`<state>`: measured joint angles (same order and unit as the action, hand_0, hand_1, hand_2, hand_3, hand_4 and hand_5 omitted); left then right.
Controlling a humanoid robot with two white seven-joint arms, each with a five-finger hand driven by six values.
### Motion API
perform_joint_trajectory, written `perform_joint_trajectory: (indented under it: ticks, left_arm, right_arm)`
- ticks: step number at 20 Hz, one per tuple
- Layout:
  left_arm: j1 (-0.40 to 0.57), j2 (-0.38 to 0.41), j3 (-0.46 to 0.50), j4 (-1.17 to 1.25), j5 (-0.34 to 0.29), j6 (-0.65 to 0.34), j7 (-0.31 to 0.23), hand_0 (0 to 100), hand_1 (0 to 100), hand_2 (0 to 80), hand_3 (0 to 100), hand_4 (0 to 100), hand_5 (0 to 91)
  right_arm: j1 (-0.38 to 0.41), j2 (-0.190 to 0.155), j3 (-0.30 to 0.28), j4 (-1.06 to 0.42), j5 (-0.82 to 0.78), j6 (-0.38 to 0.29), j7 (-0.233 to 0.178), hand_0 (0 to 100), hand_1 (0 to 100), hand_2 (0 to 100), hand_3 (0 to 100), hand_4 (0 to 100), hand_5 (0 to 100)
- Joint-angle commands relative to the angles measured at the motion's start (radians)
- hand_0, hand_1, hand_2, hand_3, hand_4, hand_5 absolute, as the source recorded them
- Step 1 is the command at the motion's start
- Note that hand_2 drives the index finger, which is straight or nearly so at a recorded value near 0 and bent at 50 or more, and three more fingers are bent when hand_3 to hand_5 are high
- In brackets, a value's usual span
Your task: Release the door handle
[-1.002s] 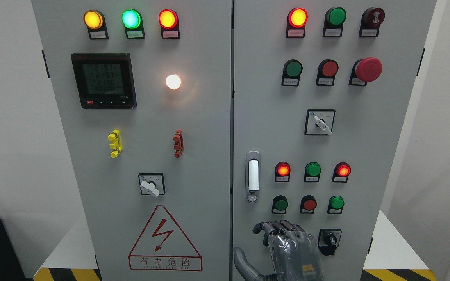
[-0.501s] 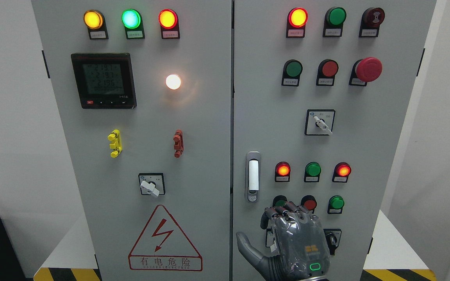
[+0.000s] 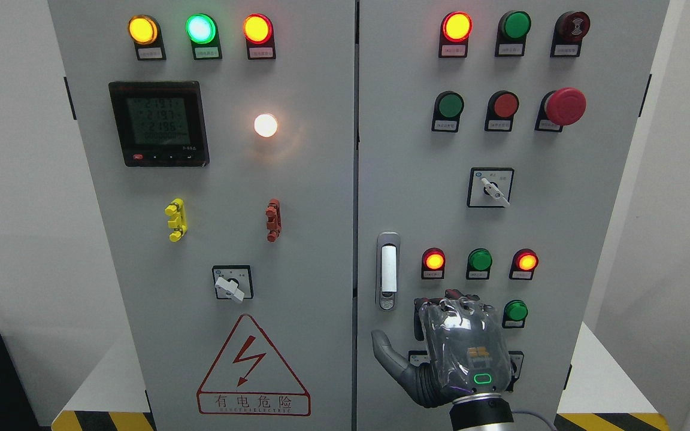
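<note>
The right hand (image 3: 462,347) is up in front of the right door (image 3: 566,239) of a big gray box. We see its back, with a small green light on it. Its fingers (image 3: 450,301) are bent over at the top and close together, and its thumb (image 3: 386,354) sticks out to the left. The hand holds nothing. The handle (image 3: 388,270) is up and to the left of the hand, just above the thumb. It is a long silver thing that stands straight up, flat in the door. The hand is near it but does not touch it. Just above the fingers is a row of three round lights: a red light (image 3: 434,261), a green light (image 3: 480,260), and one more red one (image 3: 527,261). The two red ones glow. Right beside the fingers, on the right, is a green button (image 3: 516,311). The hand hides other things on the door behind it. Higher above the hand is a switch (image 3: 490,187) in a black square. Far up and to the right is a big red button (image 3: 565,106). To the left of the hand, on the left door (image 3: 315,239), is a red sign (image 3: 253,368) with a lightning bolt in it. Far up and to the left is a black screen (image 3: 159,124) with numbers, too small to read.
</note>
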<state>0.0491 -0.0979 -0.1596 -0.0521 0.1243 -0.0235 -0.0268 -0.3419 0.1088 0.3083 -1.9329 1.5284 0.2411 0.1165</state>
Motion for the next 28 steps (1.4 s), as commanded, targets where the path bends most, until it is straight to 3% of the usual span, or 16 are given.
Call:
perform_joint_trajectory:
  ticks: [1,13,28]
  left_arm:
    - [0.0,0.0,0.0,0.0,0.0,-0.004,0.001,0,0,4.7,10,1,0.0]
    - [0.0,0.0,0.0,0.0,0.0,-0.004,0.001,0,0,4.7,11,1,0.0]
    - [0.0,0.0,0.0,0.0,0.0,-0.004,0.001,0,0,4.7,11,0,0.0]
  right_arm:
    - [-0.045,0.023,0.055,0.005,0.042,0.018,0.022,18,21,78,100,75,67]
    - [-0.108,0.026,0.045,0.078,0.047,0.05,0.02,17,32,78,100,75,67]
    - [-0.109,0.028,0.018,0.107,0.033,0.067,0.009,17,35,77,99,75,68]
